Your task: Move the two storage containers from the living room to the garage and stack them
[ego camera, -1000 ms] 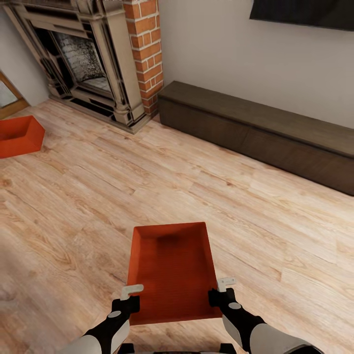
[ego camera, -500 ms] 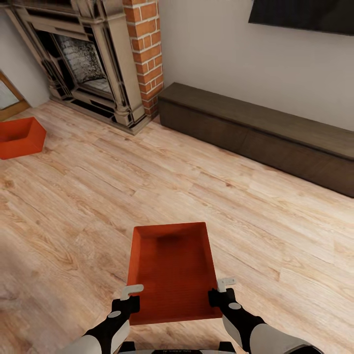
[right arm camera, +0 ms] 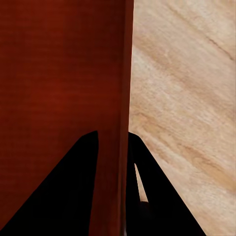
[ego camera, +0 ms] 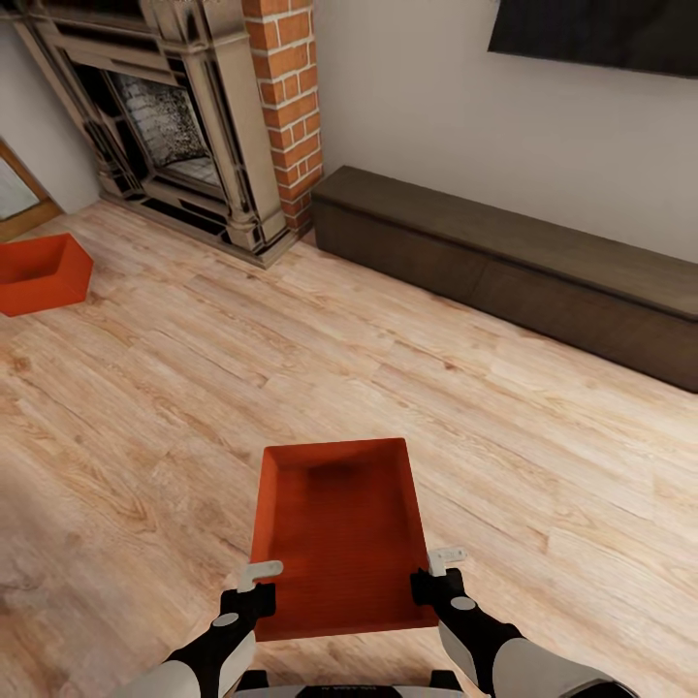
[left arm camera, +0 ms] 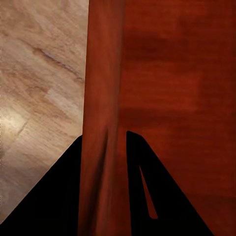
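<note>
Head view: one storage container sits low in the centre of the frame, carried above the wood-plank floor with the left pincer on its left wall and the right pincer on its right wall. The second container rests on the planks at the left edge, near the brick fireplace; a long dark cabinet runs along the wall. This looks like the carry toward the garage, so the bin should stay level and both arms move as one.

Left wrist view: the left pincer pinches the container wall, one finger each side.

Right wrist view: the right pincer likewise clamps its wall. Even pressure matters; a loosened side would tip the bin.
</note>
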Tool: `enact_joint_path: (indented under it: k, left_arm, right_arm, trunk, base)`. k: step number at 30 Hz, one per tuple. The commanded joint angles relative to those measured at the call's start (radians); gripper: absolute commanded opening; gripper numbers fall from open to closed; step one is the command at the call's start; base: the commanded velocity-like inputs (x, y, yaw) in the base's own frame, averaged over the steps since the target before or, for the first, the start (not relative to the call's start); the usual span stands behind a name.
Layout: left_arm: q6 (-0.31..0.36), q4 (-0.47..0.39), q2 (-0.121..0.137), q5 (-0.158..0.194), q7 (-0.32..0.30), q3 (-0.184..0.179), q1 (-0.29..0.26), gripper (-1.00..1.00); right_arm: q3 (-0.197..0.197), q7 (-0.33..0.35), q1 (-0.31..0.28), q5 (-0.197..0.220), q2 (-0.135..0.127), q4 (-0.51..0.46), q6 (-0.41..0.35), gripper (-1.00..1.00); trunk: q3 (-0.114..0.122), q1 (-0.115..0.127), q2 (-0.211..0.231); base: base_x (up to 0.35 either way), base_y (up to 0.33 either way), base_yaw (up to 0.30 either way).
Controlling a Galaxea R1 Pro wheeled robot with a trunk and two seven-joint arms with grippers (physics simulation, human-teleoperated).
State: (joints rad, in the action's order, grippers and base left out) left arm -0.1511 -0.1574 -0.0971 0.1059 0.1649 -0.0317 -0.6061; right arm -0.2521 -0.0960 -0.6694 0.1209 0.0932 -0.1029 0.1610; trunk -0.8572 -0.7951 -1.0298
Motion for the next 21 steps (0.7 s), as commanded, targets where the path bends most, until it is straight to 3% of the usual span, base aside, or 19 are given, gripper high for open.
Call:
enact_joint_path:
  k: [1, 21]
  left_arm:
    - [-0.005, 0.004, 0.0, 0.017, 0.042, 0.036, 0.0, -1.0]
    - [-0.007, 0.004, 0.0, 0.017, 0.042, 0.036, 0.0, -1.0]
  right_arm:
    - [0.054, -0.004, -0.001, 0.002, 0.0, -0.067, 0.012, -1.0]
    - [0.054, -0.004, -0.001, 0.002, 0.0, -0.067, 0.012, -1.0]
  trunk:
    - [0.003, 0.004, 0.007]
    - [0.065, 0.081, 0.147]
  base:
    - [0.0, 0.0, 0.0]
    - [0.0, 0.0, 0.0]
